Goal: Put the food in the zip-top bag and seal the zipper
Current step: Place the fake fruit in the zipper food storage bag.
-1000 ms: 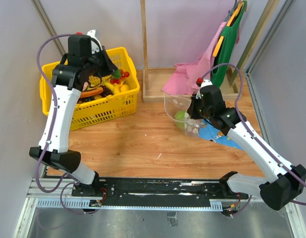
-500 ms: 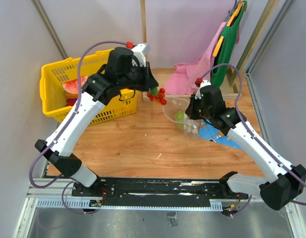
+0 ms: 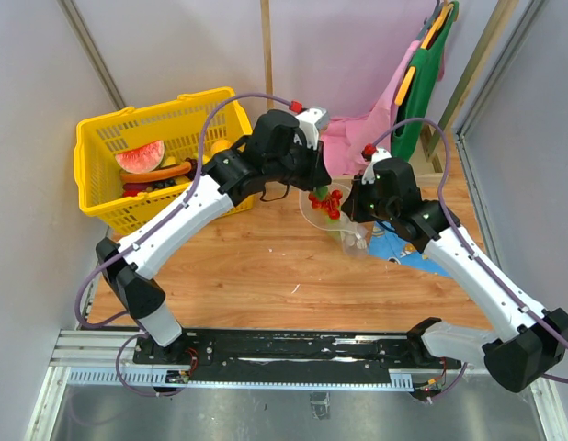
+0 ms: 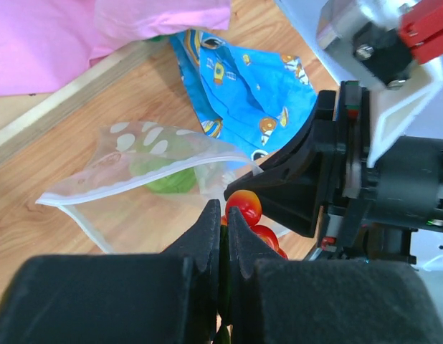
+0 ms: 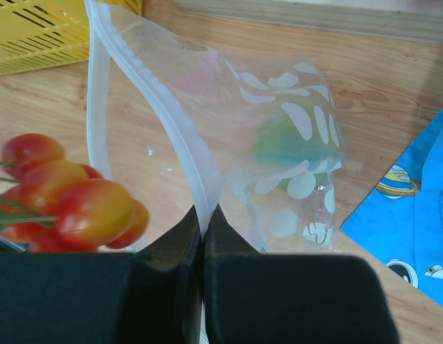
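Observation:
My left gripper [image 3: 321,180] is shut on the green stem of a bunch of red toy tomatoes [image 3: 327,202], which hangs over the open mouth of the zip-top bag [image 3: 344,220]. The tomatoes also show in the left wrist view [image 4: 244,208] and in the right wrist view [image 5: 71,197]. My right gripper [image 3: 357,213] is shut on the bag's white zipper strip [image 5: 186,154] and holds the mouth up and open. A green round fruit [image 5: 289,147] lies inside the clear dotted bag [image 4: 146,168].
A yellow basket [image 3: 105,142] at the back left holds a watermelon slice [image 3: 140,156] and other toy food. A blue patterned cloth [image 3: 417,257] lies under my right arm. Pink cloth [image 3: 357,138] and a wooden frame [image 3: 284,170] stand at the back.
My left arm has swung right from the yellow basket, carrying the tomato bunch, to over the bag's mouth. My right gripper has kept its hold on the bag.

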Controlling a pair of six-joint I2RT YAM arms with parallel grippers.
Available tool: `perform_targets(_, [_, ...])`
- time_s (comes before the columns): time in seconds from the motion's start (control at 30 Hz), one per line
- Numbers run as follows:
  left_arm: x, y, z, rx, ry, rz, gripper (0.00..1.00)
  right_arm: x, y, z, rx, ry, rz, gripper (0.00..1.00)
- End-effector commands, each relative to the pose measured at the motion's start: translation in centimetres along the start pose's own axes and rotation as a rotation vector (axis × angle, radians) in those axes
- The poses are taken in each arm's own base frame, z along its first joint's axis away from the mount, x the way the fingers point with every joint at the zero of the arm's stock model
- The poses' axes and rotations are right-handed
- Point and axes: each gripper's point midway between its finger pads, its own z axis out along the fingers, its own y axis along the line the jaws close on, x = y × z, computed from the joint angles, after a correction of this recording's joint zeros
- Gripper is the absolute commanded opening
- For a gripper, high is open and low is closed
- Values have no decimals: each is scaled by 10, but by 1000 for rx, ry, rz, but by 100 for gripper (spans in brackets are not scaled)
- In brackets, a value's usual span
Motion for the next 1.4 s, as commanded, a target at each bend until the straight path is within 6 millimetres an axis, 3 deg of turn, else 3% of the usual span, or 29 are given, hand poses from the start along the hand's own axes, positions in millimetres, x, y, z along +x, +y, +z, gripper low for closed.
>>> perform_targets(0.0, [5,2,16,1,-17,35,0,-14,8,-10,-50,-51,1,1])
perform_targets(0.27, [41,30,41,-90,38,22,0,-14,15,-13,-92,-46,-8,1])
perform_targets(0.63, [62,60,65,-215,58,-11,2,-11,26,-15,-146,-31,-35,1])
perform_targets(0.83, [77,80,73,-301,87,-19,21,-12,26,-15,-150,-33,-43,1])
perform_targets(1.03, [74,83,72,-329,82,-32,41,-10,27,-12,-157,-20,-43,1])
perform_targets(1.37, [67,78,47,-359,109,-53,51,-11,21,-10,-119,-23,-39,1])
